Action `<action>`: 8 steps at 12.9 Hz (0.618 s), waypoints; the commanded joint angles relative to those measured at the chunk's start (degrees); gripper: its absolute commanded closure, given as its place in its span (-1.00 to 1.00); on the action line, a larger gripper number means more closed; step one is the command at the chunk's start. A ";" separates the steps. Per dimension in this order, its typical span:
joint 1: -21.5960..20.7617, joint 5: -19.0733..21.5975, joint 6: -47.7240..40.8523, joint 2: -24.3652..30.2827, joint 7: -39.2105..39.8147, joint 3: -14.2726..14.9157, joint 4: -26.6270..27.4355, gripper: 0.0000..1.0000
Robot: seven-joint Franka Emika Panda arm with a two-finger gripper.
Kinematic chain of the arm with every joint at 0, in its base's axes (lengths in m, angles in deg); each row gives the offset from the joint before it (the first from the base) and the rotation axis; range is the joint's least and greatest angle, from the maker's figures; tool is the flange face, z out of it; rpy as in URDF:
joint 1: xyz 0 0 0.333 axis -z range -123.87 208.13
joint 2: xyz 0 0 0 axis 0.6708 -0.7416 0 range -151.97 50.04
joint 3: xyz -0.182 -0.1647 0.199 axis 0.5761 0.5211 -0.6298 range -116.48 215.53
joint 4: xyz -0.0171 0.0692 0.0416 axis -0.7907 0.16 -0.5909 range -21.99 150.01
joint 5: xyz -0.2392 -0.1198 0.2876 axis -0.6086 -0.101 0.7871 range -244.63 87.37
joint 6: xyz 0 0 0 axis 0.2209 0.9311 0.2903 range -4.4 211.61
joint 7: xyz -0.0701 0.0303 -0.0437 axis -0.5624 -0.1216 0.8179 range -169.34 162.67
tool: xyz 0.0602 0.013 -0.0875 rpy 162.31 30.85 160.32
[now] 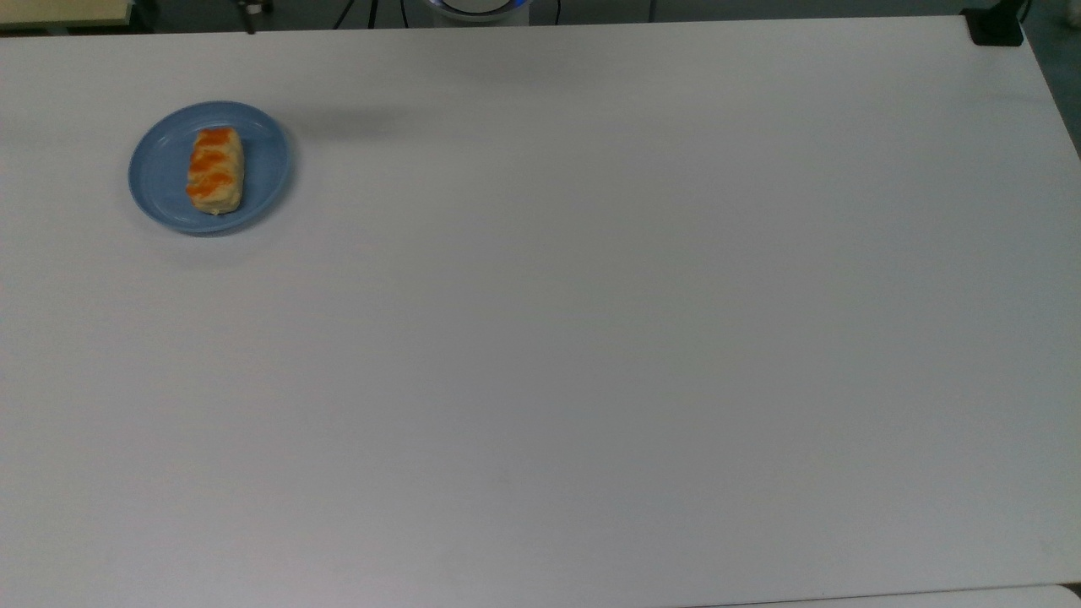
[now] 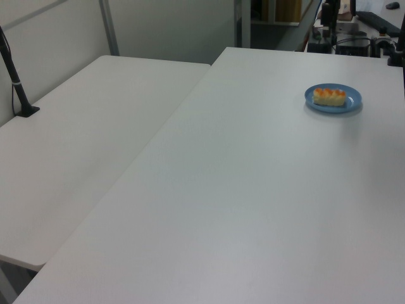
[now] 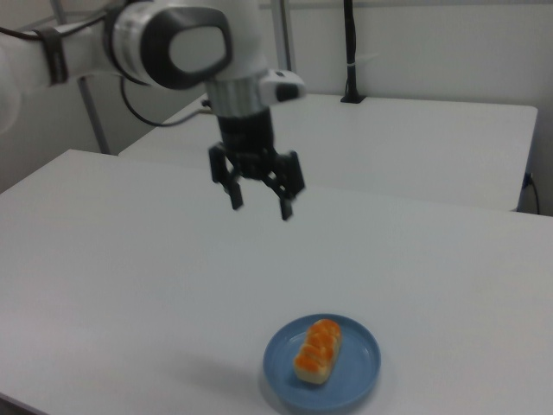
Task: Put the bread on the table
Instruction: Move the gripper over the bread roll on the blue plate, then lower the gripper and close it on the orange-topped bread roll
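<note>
Adjoining a second white table, the table, bread on blue plate

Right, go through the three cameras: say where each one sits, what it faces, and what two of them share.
Top view: overhead, looking straight down at the table; plate with bread at the top view's left.
Left view: raised beside the table, looking along it to the plate.
Right view: raised, close to the plate, facing the arm and open claw hanging above the table.
All three share the bread on the plate.

Even, soft overhead light; faint blurred shadow on table nr plate; right view slightly soft.
</note>
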 commanded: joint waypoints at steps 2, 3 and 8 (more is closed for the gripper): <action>5.14 -2.12 7.98 -4.15 7.28 -0.33 6.19 -1.00; 5.76 -2.04 11.14 -5.37 8.95 -0.25 8.48 -1.00; 6.03 -2.21 18.90 -11.88 8.53 -0.25 11.93 -1.00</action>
